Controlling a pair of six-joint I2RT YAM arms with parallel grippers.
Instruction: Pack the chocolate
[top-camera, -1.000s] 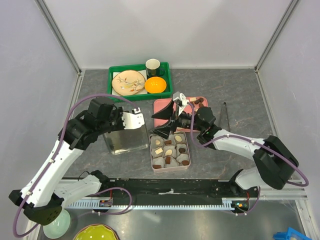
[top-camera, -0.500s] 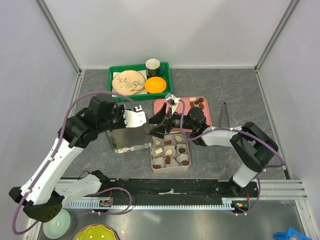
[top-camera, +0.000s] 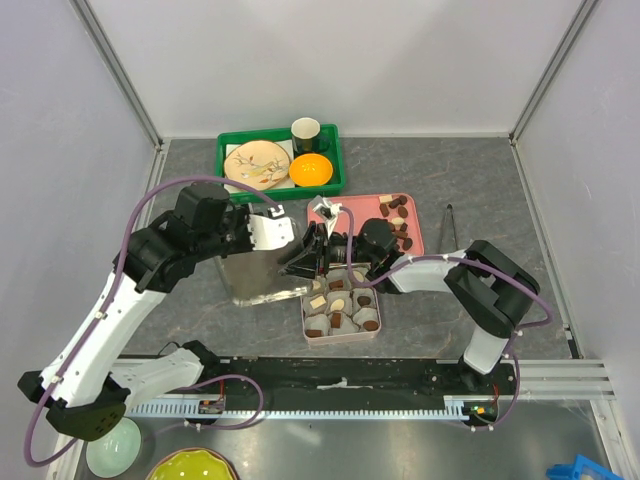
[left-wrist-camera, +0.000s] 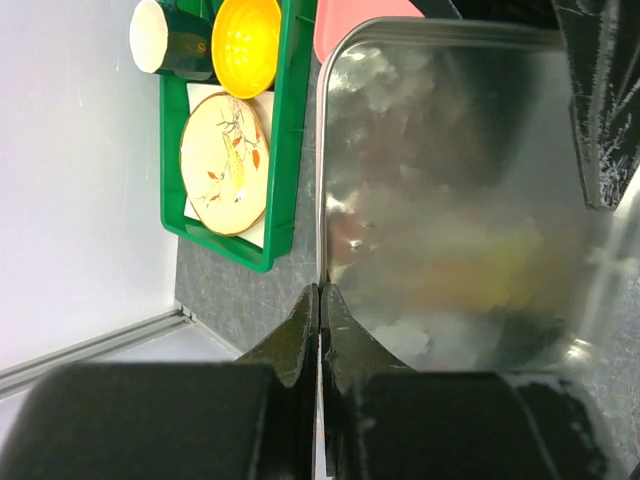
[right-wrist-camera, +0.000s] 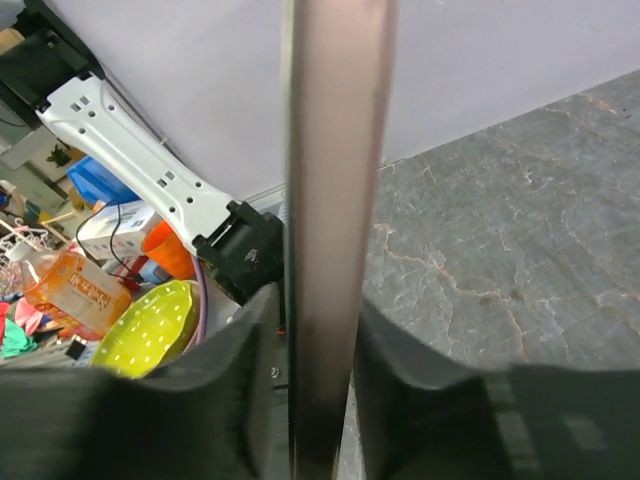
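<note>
- Chocolate (top-camera: 337, 321), dark brown and cream pieces, sits in grey paper cups (top-camera: 368, 318) inside an open tin (top-camera: 340, 340) on the grey surface (top-camera: 480, 200).
- More pieces lie on the pink tray (top-camera: 362, 204) just behind the tin.
- A shiny metal lid (top-camera: 262, 270) is held just left of the tin.
- The left gripper (left-wrist-camera: 320, 295) has its jaws clenched on the lid's edge.
- The right gripper (right-wrist-camera: 320, 400) has its jaws grasping the lid's right rim, 1 finger on each side.

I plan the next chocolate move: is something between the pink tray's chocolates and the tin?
Yes. The right gripper, gripping the metal lid with the left gripper, lies across the far edge of the tin, between it and the chocolates on the pink tray.
</note>
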